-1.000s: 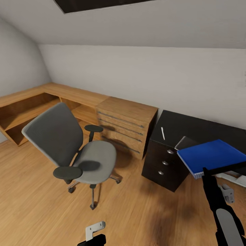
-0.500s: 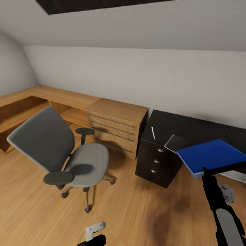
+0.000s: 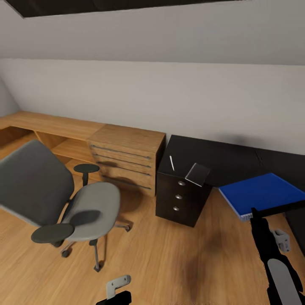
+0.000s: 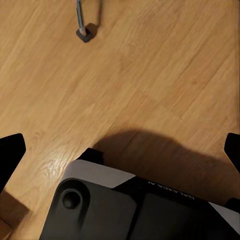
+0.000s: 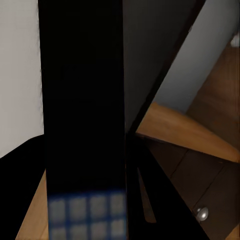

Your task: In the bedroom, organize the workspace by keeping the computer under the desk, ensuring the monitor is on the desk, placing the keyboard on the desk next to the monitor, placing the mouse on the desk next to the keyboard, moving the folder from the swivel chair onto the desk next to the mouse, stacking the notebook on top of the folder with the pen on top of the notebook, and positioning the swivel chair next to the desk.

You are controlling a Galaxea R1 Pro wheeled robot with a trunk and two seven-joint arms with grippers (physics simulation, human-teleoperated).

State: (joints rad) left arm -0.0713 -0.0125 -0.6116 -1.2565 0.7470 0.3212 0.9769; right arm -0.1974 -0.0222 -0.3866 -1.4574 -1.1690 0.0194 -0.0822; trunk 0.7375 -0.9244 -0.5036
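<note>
— So what has changed just now?

— Mostly the viewpoint. Nearest the camera, the right gripper [image 3: 253, 210] sits in the same place in the head view as a second ago, its jaws clamped on the near edge of the flat bright blue folder with white page edges [image 3: 264, 193], which it holds level in the air. Everything behind has slid leftward in the picture, so I judge that the robot is turning toward the desk, not that the furniture has moved.

— And the left gripper [image 4: 120, 150]?

— Its wrist view looks down at light wooden floorboards [image 4: 150, 75], with dark fingertips [image 4: 11, 155] far out at either edge, so those jaws stand wide apart and empty.

— What about the chair?

— The grey swivel chair with black armrests and a chrome star base [image 3: 63, 203] now lies further left, partly cut by the frame edge. Its seat is bare.

— Further back?

— The glossy black desk with its three-drawer unit and round silver knobs [image 3: 180, 197] shows more of its top than before. On that surface lie the thin white pen [image 3: 172, 163] and, just beside it, the thin grey notebook [image 3: 198, 174], overhanging the front edge. Beyond stands the light wood dresser with long handles [image 3: 125, 159].

— Meaning for the task?

— The folder is off the chair but not yet on the surface; the stacking waits on that.
</note>
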